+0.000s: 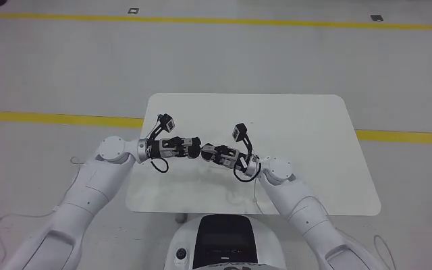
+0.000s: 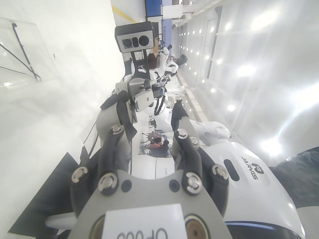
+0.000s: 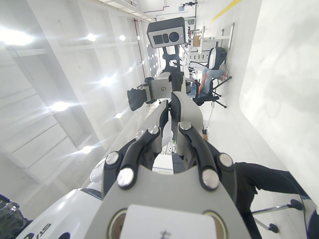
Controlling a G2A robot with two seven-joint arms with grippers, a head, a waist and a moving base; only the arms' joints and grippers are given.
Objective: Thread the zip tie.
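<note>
Here, above the tabletop's (image 1: 304, 135) left half, left gripper (image 2: 147, 108) has fingers apart, right gripper (image 3: 170, 106) fingers together; a printed label (image 2: 144, 222) sits on each.

White, rounded shells clad the robot's left arm (image 1: 88, 192) and right arm (image 1: 307, 212), seen at lower left and lower right of the top view. They give way to black sections near the wrists, where black cables (image 1: 160, 167) loop. Each wrist bears a black box camera (image 1: 167, 123) on a bracket. The left gripper (image 2: 144, 105) and right gripper (image 3: 170, 103) show grey metal bases, black linkages, silver screws and ribbed black pads (image 3: 175, 110). Dark lettering (image 2: 251, 169) marks one white shell.
</note>
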